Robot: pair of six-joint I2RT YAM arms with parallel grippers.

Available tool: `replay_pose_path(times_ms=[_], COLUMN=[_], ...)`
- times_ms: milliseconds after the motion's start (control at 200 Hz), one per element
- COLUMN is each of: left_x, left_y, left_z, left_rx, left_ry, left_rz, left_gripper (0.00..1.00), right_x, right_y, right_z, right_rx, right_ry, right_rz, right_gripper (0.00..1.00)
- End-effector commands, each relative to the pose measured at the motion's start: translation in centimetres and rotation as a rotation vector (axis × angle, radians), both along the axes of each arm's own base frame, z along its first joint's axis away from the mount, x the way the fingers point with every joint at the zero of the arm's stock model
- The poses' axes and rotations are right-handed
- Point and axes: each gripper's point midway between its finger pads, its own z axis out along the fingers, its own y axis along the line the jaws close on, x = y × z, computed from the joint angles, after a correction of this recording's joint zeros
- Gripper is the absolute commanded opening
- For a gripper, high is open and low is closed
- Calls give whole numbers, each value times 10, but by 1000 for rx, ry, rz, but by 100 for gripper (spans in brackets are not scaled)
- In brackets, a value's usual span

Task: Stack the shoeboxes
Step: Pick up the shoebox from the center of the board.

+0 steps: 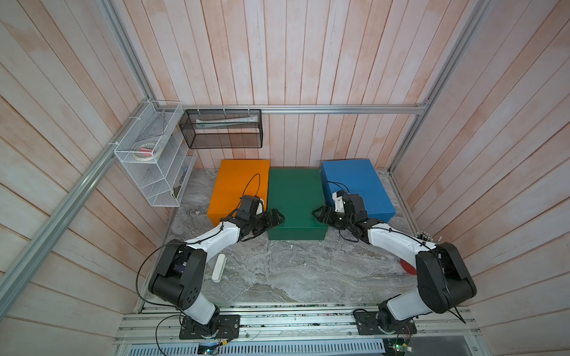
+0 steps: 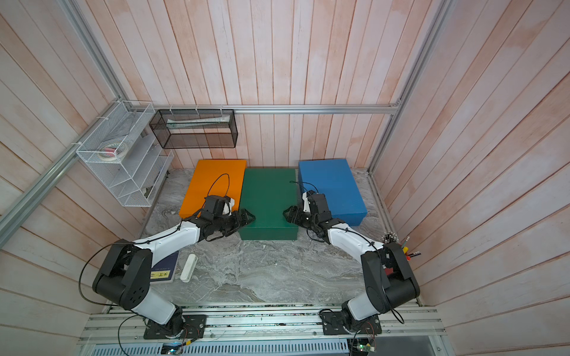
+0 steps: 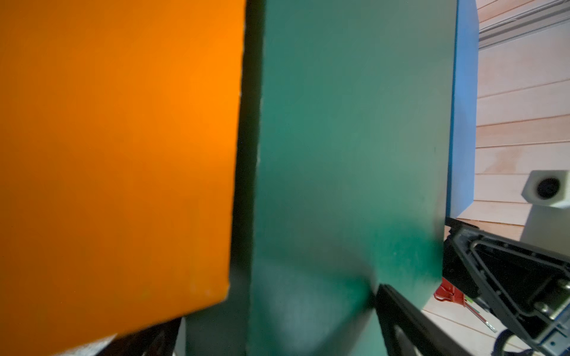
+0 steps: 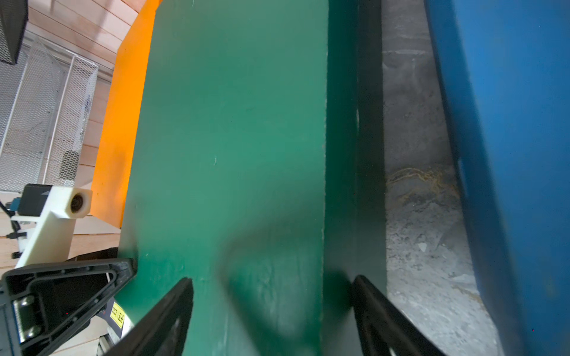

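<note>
**Top views: green box sits right between the two grippers**

So all three boxes are flat on the table in a row, nothing stacked yet. On the green one's left the orange box is tight against it. On its right is the blue box, with a strip of bare table between. Green sticks out a bit nearer the arm bases.

Key bit: its long axis runs from the bases toward the back wall, and the grippers face each other across the short axis, near the front end. The left gripper is at the left long edge and the right gripper at the right one. They're about equally close, so neither arm wins on reach.

Jaws are spread wide on both. Right wrist view: one finger over the lid, the other down by the side wall, straddling the edge, clamped on nothing. Left wrist view looks much the same, second finger mostly hidden. My guess: a two-arm squeeze across the short axis, then a lift onto a neighbour.
</note>
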Motion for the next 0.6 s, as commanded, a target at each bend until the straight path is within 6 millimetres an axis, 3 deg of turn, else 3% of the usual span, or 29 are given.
replay_pose_path(times_ms=[0, 390, 595], left_x=[-16, -35, -53], left_y=[-12, -11, -21], left_z=[-3, 10, 4], left_rx=[-23, -62, -67], left_ry=[28, 33, 68], left_rz=[-71, -90, -116], left_gripper=[100, 100, 100], right_x=[-40, -72, -85], right_y=[11, 3, -7], right_z=[-46, -50, -46], right_rx=[23, 8, 1], right_ry=[204, 230, 226], right_rz=[30, -2, -19], right_gripper=[82, 82, 82])
